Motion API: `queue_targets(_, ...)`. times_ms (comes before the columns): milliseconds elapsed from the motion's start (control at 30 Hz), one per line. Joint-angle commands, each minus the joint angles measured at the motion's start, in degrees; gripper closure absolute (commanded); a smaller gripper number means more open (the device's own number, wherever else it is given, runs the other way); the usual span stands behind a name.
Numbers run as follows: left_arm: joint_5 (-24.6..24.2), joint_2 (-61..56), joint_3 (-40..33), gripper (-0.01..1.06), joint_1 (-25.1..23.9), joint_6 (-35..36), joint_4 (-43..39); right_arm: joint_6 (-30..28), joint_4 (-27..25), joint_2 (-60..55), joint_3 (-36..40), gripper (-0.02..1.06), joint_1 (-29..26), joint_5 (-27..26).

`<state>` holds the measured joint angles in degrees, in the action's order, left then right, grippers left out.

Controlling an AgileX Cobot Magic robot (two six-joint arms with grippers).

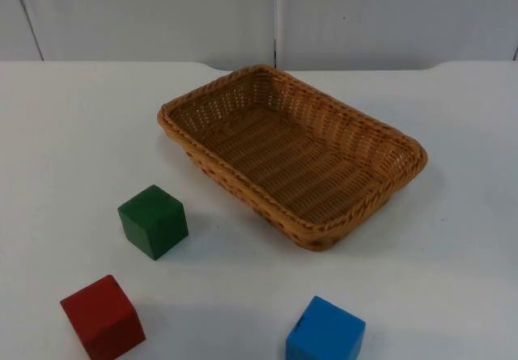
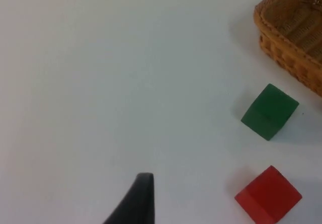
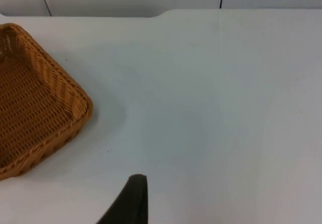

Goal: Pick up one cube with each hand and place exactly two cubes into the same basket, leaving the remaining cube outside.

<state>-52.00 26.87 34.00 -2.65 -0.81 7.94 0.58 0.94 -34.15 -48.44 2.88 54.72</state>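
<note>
Wicker basket (image 1: 409, 168) sat mid-table, slightly angled, w/ nothing inside. 3 cubes lay outside it on the white table (image 1: 73, 125): green cube (image 1: 153, 221) just beside basket's near-left side, red cube (image 1: 103, 316) nearer the front edge, blue cube (image 1: 324, 330) well apart to the right. Left gripper (image 2: 135, 201) hung over bare table near green & red cubes; right gripper (image 3: 128, 201) over bare table beside basket. Can't tell either claw's state.

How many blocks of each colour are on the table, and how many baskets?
Green cube: 1
Red cube: 1
Blue cube: 1
Wicker basket: 1, nothing in it
Total: 4 things, all three cubes outside the basket
</note>
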Motion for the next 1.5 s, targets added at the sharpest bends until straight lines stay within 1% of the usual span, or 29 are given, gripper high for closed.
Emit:
queue_targets(0,1.8,2.0,1.2,0.00,-0.2,-0.5,0.8,-0.2,-0.2,-1.6,-0.6,-0.01,-0.3,-0.5)
queue_targets(133,3.2,5.8,3.4,0.00,-0.2,-3.8,3.2,-2.1,-0.3,-5.3,-0.6,-0.01,-0.3,-1.0)
queue_targets(200,3.5,6.6,3.9,0.00,-0.2,-4.3,3.6,-2.8,-0.9,-6.4,-0.6,-0.01,-0.3,-1.0)
queue_targets(300,3.9,9.5,4.9,0.00,-0.2,-5.4,3.9,-4.8,-3.4,-8.9,-0.6,-0.01,-0.3,-1.1)
queue_targets(333,3.9,10.4,5.3,0.00,-0.2,-5.7,3.9,-6.5,-5.4,-10.6,-0.6,-0.01,-0.3,-1.2)
queue_targets(400,3.9,10.9,5.3,0.00,-0.2,-6.0,4.0,-7.1,-6.0,-10.9,-0.6,-0.01,-0.3,-1.2)
queue_targets(433,4.1,12.1,5.4,0.00,-0.2,-7.0,4.7,-8.7,-8.1,-12.7,-0.6,-0.01,-0.3,-1.4)
queue_targets(567,3.6,15.5,5.4,0.00,-0.2,-9.4,5.1,-13.1,-13.2,-17.2,-0.6,-0.01,-0.3,-2.2)
queue_targets(600,3.6,15.5,5.4,0.00,-0.2,-9.4,5.1,-13.1,-13.2,-17.2,-0.6,-0.01,-0.3,-2.2)
queue_targets(667,3.3,17.3,5.4,0.00,-0.2,-10.8,5.9,-14.4,-15.1,-19.1,-0.6,-0.01,-0.3,-2.4)
queue_targets(733,3.1,18.6,5.4,0.00,-0.2,-13.5,7.8,-15.7,-16.7,-21.0,-0.6,-0.01,-0.3,-2.5)
queue_targets(767,3.1,18.6,5.4,0.00,-0.2,-13.5,7.8,-15.7,-16.7,-21.0,-0.6,-0.01,-0.3,-2.5)
queue_targets(867,2.8,20.8,5.4,0.00,-0.2,-17.3,11.3,-17.1,-18.5,-23.2,-0.6,-0.01,-0.3,-2.7)
queue_targets(1000,2.6,22.7,5.4,0.00,-0.2,-19.1,13.5,-17.1,-18.5,-24.5,-0.6,-0.01,-0.3,-2.7)
queue_targets(1133,1.7,24.7,5.4,0.00,-0.2,-23.0,16.8,-18.8,-19.7,-25.1,-0.6,-0.01,-0.3,-3.7)
queue_targets(1300,1.3,25.5,5.4,0.00,-0.2,-25.8,19.1,-20.7,-21.7,-25.1,-0.6,-0.01,-0.3,-4.0)
queue_targets(1400,1.3,25.7,5.4,0.00,-0.2,-26.2,20.1,-22.1,-23.0,-25.1,-0.6,-0.01,-0.3,-4.0)
queue_targets(1467,1.3,25.7,5.4,0.00,0.6,-26.9,20.5,-22.7,-24.1,-25.1,-0.6,-0.01,-0.1,-4.0)
